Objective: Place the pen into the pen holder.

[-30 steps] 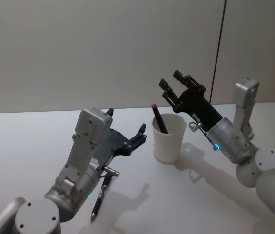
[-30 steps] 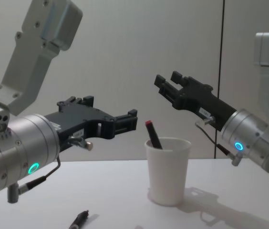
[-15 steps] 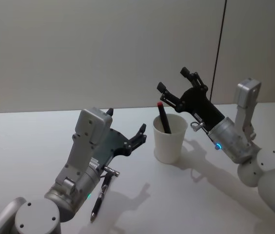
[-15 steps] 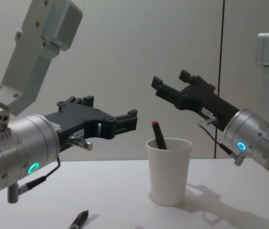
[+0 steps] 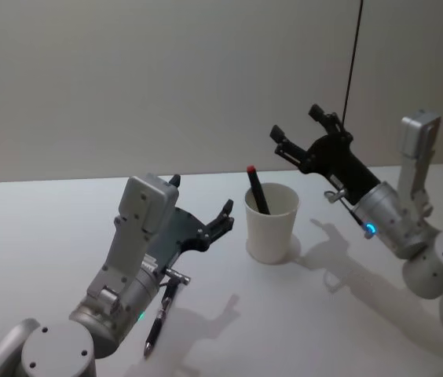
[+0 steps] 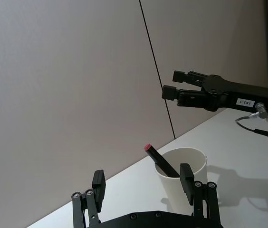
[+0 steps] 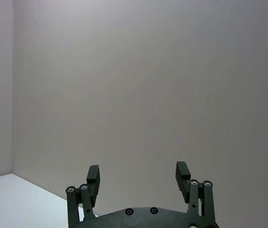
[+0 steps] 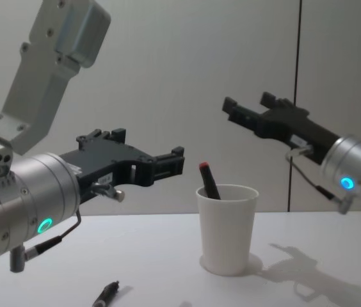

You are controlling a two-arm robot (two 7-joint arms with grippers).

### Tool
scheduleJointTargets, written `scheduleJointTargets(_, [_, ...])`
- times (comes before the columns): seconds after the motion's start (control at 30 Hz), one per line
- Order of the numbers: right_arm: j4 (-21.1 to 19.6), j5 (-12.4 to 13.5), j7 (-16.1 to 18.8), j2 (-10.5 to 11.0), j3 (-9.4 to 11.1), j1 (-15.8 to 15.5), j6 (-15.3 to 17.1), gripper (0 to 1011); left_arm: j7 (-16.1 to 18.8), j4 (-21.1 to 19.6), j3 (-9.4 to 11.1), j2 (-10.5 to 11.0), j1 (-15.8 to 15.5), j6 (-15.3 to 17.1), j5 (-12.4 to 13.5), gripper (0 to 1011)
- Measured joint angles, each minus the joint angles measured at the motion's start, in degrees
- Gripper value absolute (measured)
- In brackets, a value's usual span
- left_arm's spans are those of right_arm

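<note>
My right end effector is hovering above and to the right of the pen holder, fingers spread wide and carrying nothing. I am keeping it clear of the rim so that, by my judgement, nothing can catch the cup. The pen is standing inside the holder, its slim black barrel leaning on the wall and its red cap poking over the rolled rim; the tapered cup is deep enough to prop it. My left end effector is hanging open and empty just left of the cup, above the counter. A second dark pen is lying flat on the matte white counter beneath that arm. The holder is looking like thin white paper, so it is probably light and easy to tip.
</note>
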Motion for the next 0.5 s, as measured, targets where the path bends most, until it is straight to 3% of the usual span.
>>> scheduleJointTargets(0.13, [-10.2, -1.7, -3.2, 2.1, 0.8, -4.9, 7.1, 1002, 0.0, 0.0, 0.0, 0.0, 0.0, 0.0, 0.0, 1003])
scheduleJointTargets(0.5, [-29.0, -4.4, -9.5, 6.5, 2.8, -14.7, 20.8, 1002, 0.0, 0.0, 0.0, 0.0, 0.0, 0.0, 0.0, 1003])
